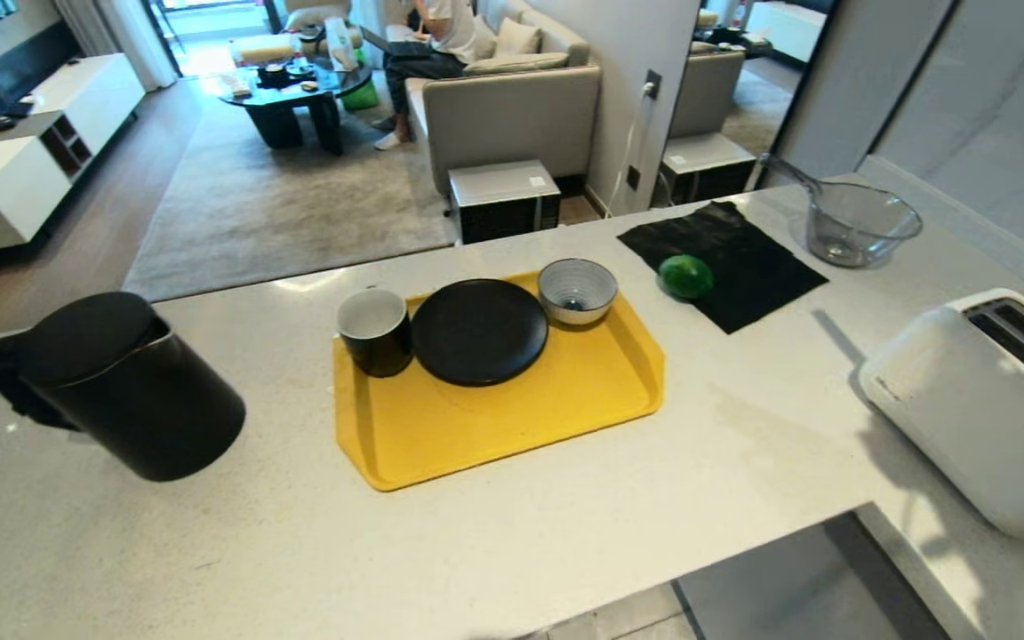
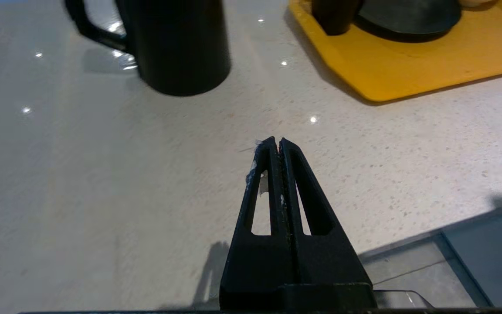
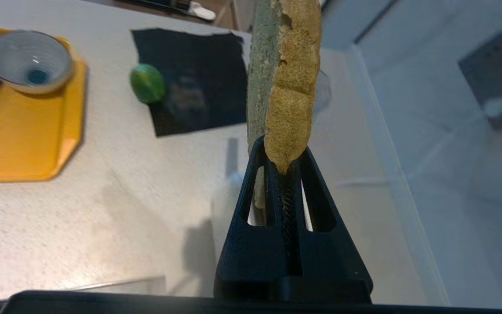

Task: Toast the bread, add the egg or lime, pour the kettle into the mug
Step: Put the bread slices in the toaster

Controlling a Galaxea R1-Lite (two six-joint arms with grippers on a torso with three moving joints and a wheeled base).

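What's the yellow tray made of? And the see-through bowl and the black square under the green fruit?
The yellow tray looks like matte plastic: one even colour, moulded rounded corners and a raised rim. The see-through bowl seems to be glass or clear plastic, since the counter shows through it; I cannot tell which. The black square looks like thin cloth or felt: it lies flat and dull, with slightly uneven edges, under the lime.

Before you a pale speckled counter (image 1: pixel 565 524) carries a black kettle (image 1: pixel 134 391) at left, a yellow tray (image 1: pixel 512 418) centre, a black cloth (image 1: pixel 730 262) and glass bowl (image 1: pixel 859 222) upper right, a white toaster (image 1: pixel 965 409) at right.
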